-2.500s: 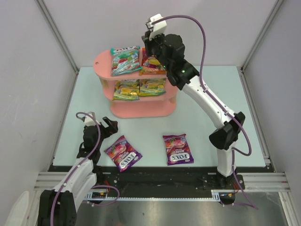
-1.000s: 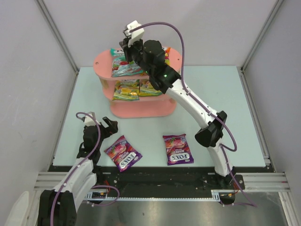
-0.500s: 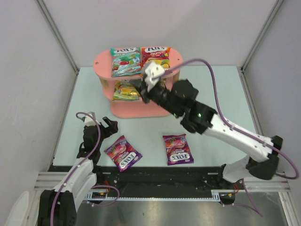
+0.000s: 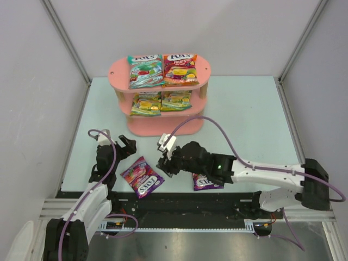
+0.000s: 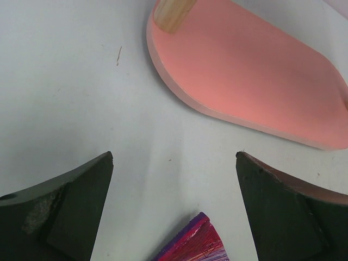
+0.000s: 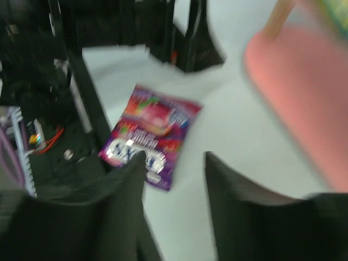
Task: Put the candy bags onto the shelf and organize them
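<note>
Your pink three-tier shelf (image 4: 117, 73) with oval boards is already two-thirds stocked. The glossy teal candy bag (image 4: 145, 70) and the red-orange candy bag (image 4: 179, 68) lie flat side by side on its top board. The two yellow-green candy bags (image 4: 145, 103) (image 4: 176, 100) fill the middle board the same way, so each tier reads as a matched pair. That leaves the bottom board bare, most likely for the two purple packets.

Both of those lie on the pale table top (image 4: 244, 109) on the near side of the shelf. The left purple candy bag (image 4: 142, 176) is off the shelf's left end, and the right purple candy bag (image 4: 209, 182) is below its right end, partly hidden under your right arm.

Your right gripper (image 4: 163, 162) is stretched low between the two, its claw parted and empty. Its blurred wrist view shows the left purple bag beyond the fingers (image 6: 122, 206), so that bag looks like your next pick.

Your left gripper (image 4: 126, 147) rests with its claw spread wide and holding nothing, just nearer than the shelf's bottom board (image 5: 244, 81). A corner of the left purple bag (image 5: 193, 242) shows between its fingers.
</note>
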Motion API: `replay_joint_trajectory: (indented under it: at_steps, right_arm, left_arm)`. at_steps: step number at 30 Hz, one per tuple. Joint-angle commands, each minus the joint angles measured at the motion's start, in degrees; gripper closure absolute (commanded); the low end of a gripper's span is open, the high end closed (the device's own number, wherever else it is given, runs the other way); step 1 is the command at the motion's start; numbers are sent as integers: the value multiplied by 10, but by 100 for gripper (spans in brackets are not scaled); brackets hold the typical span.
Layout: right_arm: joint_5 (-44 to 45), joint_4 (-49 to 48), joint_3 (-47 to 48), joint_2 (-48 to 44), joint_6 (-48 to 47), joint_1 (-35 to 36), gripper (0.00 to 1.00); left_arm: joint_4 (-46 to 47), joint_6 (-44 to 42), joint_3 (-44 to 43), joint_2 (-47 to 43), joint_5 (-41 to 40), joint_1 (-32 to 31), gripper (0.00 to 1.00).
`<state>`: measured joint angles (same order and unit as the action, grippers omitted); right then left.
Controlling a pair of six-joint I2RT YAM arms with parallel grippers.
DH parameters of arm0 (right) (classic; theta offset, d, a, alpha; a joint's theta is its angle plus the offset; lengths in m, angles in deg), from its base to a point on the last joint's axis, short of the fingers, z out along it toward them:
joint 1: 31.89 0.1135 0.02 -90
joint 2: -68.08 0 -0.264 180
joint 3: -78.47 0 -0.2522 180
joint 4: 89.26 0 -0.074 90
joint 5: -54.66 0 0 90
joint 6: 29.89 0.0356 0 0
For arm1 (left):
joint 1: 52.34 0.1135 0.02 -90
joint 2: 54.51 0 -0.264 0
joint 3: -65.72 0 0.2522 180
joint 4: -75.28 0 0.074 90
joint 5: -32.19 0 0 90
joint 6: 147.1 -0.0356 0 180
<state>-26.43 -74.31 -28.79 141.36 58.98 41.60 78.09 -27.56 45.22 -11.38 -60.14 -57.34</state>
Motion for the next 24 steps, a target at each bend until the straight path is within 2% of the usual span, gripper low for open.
replay_joint_trajectory:
  at_steps: [1, 5, 8, 14, 17, 18, 20, 21, 24]
  right_arm:
    - [-83, -89, -63, 35, 102, -19, 37]
    - [-177, -159, -89, 97, 143, -50, 33]
    - [-214, -217, -94, 134, 184, -64, 32]
    - [-178, -234, -94, 170, 236, -50, 34]
    - [-129, -215, -94, 170, 260, -21, 44]
    - [-122, -211, -94, 169, 268, -14, 55]
    - [-113, -215, -93, 176, 284, 12, 69]
    - [-111, -218, -91, 180, 300, 20, 83]
    - [-103, -239, -85, 211, 337, 51, 100]
  left_arm:
    - [18, 6, -14, -2, 6, 4, 0]
    - [18, 6, -14, -1, 4, 5, 0]
    - [16, 6, -14, -2, 5, 4, 0]
    - [17, 5, -14, -3, 3, 5, 0]
    - [20, 5, -13, -2, 9, 5, 0]
    - [23, 4, -14, 1, 15, 5, 0]
    - [33, 1, -12, 1, 32, 5, 0]
    - [32, 1, -12, 3, 32, 4, 0]
    - [29, 1, -13, 2, 28, 5, 0]
